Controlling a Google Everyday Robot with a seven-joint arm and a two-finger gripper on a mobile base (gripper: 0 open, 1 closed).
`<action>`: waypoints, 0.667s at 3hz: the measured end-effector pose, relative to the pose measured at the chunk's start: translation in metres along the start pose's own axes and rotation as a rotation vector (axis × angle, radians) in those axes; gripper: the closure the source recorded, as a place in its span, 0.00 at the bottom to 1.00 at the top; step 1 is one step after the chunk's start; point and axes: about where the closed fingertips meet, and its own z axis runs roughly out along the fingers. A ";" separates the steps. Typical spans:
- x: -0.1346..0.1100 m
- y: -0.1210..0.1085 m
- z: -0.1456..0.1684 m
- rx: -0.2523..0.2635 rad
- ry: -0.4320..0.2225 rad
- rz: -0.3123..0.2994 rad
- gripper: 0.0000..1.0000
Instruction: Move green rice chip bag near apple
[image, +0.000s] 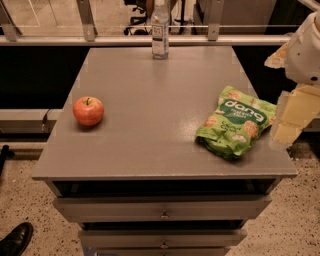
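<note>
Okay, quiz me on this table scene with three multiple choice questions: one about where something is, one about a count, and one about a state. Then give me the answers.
1. Where does the green rice chip bag lie on the table?
A. At the right, well apart from the apple
B. Touching the apple
C. Inside a drawer

2. How many things rest on the table?
A. One
B. Three
C. Five

3. How does the water bottle stand?
A. On its side
B. Upright at the back edge
C. Upside down

Answers:
1 A: the bag sits at the right beside the gripper, and the apple is at the left.
2 B: apple, bag and bottle.
3 B: its cap points up at the rear edge.
</note>
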 end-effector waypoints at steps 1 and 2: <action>0.001 -0.003 0.002 0.016 -0.004 0.009 0.00; 0.011 -0.013 0.015 0.044 -0.011 0.052 0.00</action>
